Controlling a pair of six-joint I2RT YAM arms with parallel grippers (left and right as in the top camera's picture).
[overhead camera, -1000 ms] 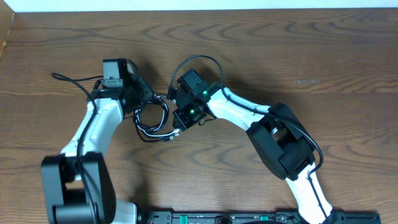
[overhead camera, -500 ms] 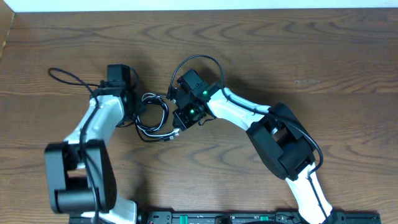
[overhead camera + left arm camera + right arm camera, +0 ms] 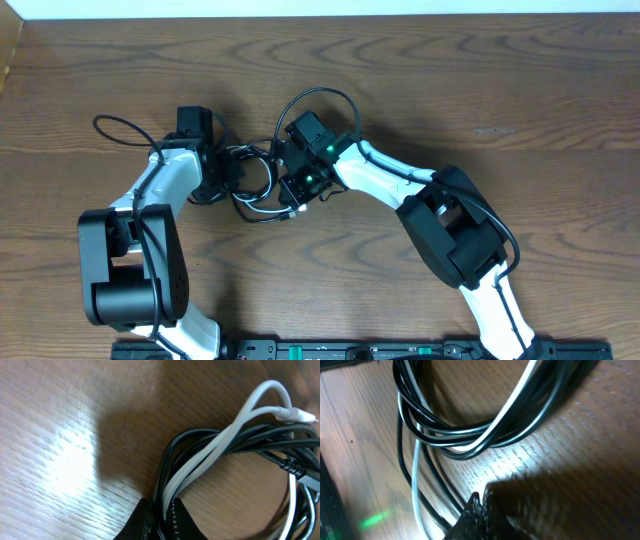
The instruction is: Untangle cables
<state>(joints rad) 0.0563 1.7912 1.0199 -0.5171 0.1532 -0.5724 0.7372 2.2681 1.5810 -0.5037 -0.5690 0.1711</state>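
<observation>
Since a second ago the left arm [image 3: 165, 185] has swung in toward the middle. The tangle of cables [image 3: 256, 182] has slid a little farther away and to the right on the worktop [image 3: 500, 80], its loop drawn tighter. At the left side of the tangle, the left pincer [image 3: 161, 521] has gone from apart to clamped. Its two dark tips stand close, with the white cable [image 3: 220, 445] and several black cables [image 3: 167, 462] squeezed between them. Only the left wrist view shows this grip; from overhead the tips are lost under the arm. That close view also shows the white cable crossing over the black ones and ending in a white plug [image 3: 299, 414] at the far right. The overhead view alone shows the whole bundle, lying left of centre between the two arms and touching both. At the right side of the tangle, the right pincer [image 3: 481, 502] has its tips pressed together. The right wrist view shows black and white strands looping past on the far side, and more running just left of the tips. Whether any strand is nipped there cannot be told.
</observation>
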